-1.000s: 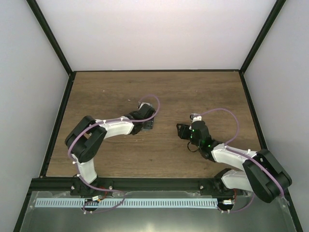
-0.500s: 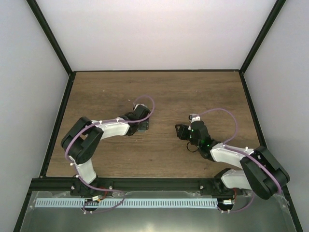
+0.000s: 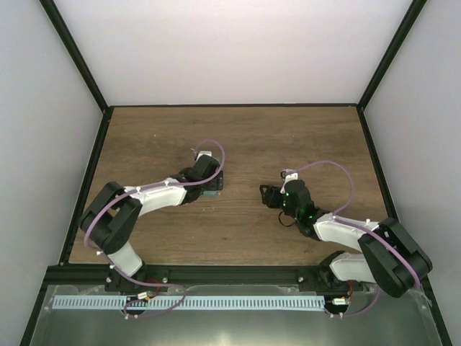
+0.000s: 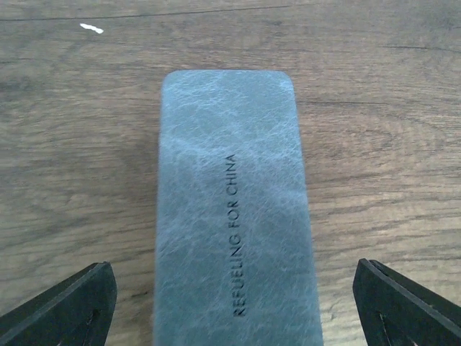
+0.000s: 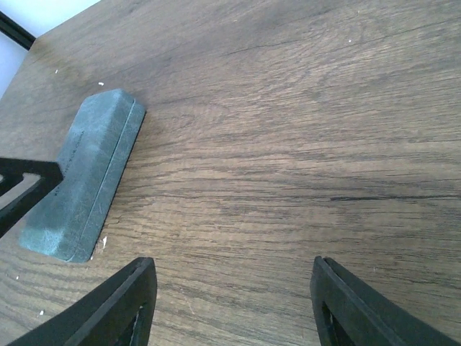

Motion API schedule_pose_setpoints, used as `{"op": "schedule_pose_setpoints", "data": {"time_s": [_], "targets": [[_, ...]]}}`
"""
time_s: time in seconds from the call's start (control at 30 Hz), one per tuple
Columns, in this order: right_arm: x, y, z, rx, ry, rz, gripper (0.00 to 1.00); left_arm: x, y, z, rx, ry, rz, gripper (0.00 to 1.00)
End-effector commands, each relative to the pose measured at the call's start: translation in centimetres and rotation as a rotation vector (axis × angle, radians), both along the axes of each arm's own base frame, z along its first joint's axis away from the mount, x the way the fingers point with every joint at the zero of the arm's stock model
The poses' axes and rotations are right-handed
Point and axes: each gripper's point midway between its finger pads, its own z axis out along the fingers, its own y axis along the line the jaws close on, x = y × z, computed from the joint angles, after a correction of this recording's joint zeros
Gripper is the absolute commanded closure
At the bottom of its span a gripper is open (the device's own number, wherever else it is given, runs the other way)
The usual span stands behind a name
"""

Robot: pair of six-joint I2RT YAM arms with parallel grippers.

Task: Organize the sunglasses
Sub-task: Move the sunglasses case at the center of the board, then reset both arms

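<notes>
Two arms reach over a brown wood-grain table [image 3: 288,137] that is bounded by a thin black frame [image 3: 230,105] and pale walls on three sides. The sunglasses case [image 4: 230,209] lies flat left of the table's centre, well apart from every edge, with bare board all around it. The left gripper [image 4: 232,288] hangs over the case's middle. Its dark fingers [image 4: 72,303] are spread wide, one on each side of the case, and a strip of wood shows between each finger and the case, so nothing is clamped. The right gripper [image 5: 232,288] sits to the right of the case with open board between them. Its jaws are also parted, over bare wood, and hold nothing.

The case is a closed, long box with rounded corners, grey-blue with a mottled, leather-like surface. Its lid is stamped with "REFUELING FOR CHINA" running lengthwise. In the right wrist view a seam runs along its side. A few white flecks dot the wood.
</notes>
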Motion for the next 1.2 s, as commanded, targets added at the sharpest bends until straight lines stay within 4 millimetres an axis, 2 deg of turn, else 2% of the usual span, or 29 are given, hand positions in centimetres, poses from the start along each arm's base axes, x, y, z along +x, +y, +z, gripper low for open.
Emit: {"op": "schedule_pose_setpoints", "data": {"time_s": [0.0, 0.2, 0.3, 0.53, 0.87, 1.17], "targets": [[0.3, -0.2, 0.7, -0.006, -0.029, -0.016, 0.38, -0.4, 1.1, 2.0, -0.046, -0.067, 0.040, 0.07], [0.8, -0.5, 1.3, -0.025, -0.023, -0.038, 0.29, -2.2, 3.2, 5.6, -0.176, -0.205, 0.096, 0.06], [0.7, -0.8, 1.6, -0.025, -0.030, -0.053, 0.28, -3.6, 4.3, 6.8, -0.237, -0.252, 0.100, 0.00], [1.1, -2.3, 1.9, -0.056, -0.063, -0.127, 0.28, -5.9, 7.1, 9.7, -0.297, -0.363, 0.144, 0.00], [1.0, -2.7, 2.1, -0.069, -0.086, -0.136, 0.28, -6.0, 6.6, 8.4, -0.283, -0.314, 0.119, 0.00], [1.0, -2.8, 2.2, -0.072, -0.090, -0.139, 0.28, -6.0, 6.5, 8.5, -0.274, -0.309, 0.115, 0.00]]}}
